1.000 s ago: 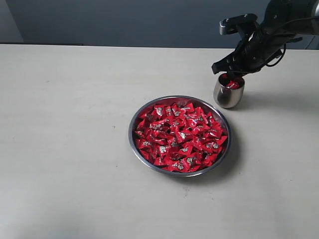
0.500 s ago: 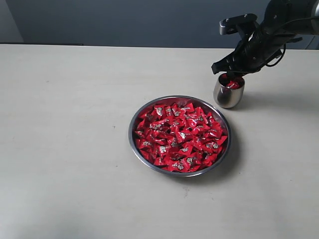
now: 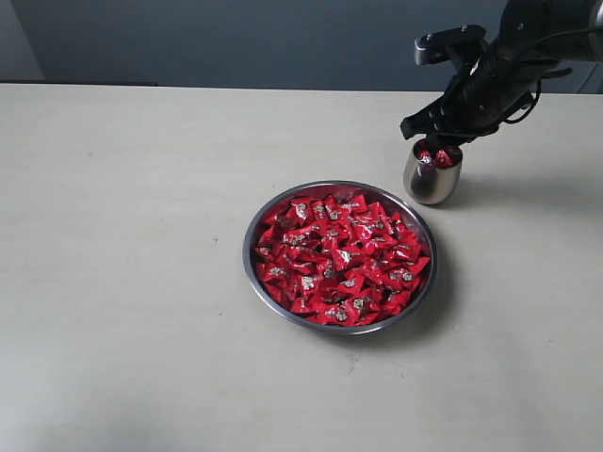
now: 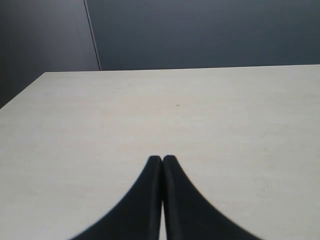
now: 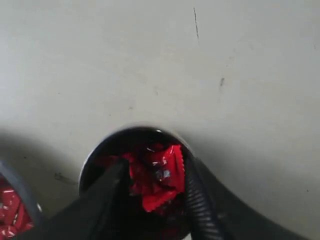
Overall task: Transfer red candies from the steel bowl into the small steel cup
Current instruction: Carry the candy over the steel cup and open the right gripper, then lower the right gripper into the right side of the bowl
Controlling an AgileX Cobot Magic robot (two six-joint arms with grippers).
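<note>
Right hand (image 3: 435, 139) parted over small steel cup (image 3: 431, 179); pale table (image 3: 141, 245), dark wall (image 3: 236, 42)

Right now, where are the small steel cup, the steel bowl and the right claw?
small steel cup (image 3: 431, 184): exterior view, on its rounded side wall.
steel bowl (image 3: 247, 250): exterior view, on its left rim.
right claw (image 5: 154, 165): right wrist view, midway between its fingertips.

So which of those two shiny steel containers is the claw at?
The small steel cup, the rounded tumbler: the right claw hangs at its mouth, while the wide steel bowl lies apart.
</note>
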